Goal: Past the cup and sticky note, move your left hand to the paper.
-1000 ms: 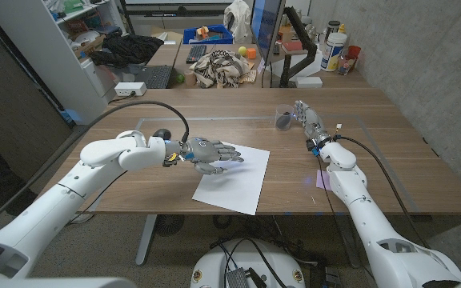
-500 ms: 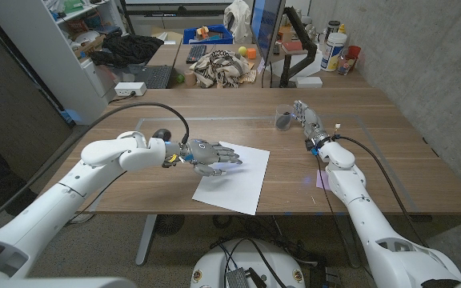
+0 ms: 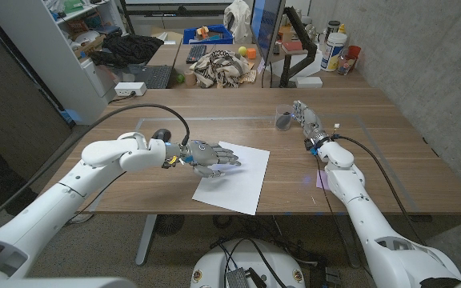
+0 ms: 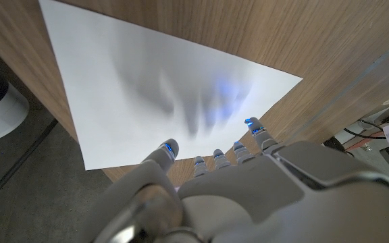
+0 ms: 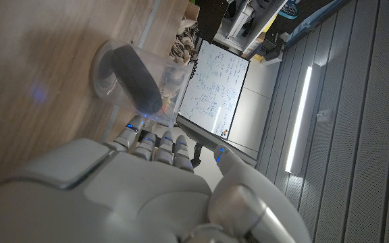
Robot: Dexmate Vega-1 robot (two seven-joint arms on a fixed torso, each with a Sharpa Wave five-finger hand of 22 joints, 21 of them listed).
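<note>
A wooden worktop (image 3: 214, 120) with a brown grain surface runs across the scene. A white sheet of paper (image 3: 238, 186) lies flat on it near the front edge, slightly turned, one corner reaching that edge. Toward the far right side a clear plastic cup (image 3: 282, 120) sits on the wood, with something dark inside. Near the front right, a small pale slip, possibly a sticky note (image 3: 322, 179), lies on the surface, well apart from the paper.

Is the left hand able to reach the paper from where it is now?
Probably yes. The left hand is already over the paper, fingers spread, with nothing between them; whether it touches the sheet cannot be told.
</note>
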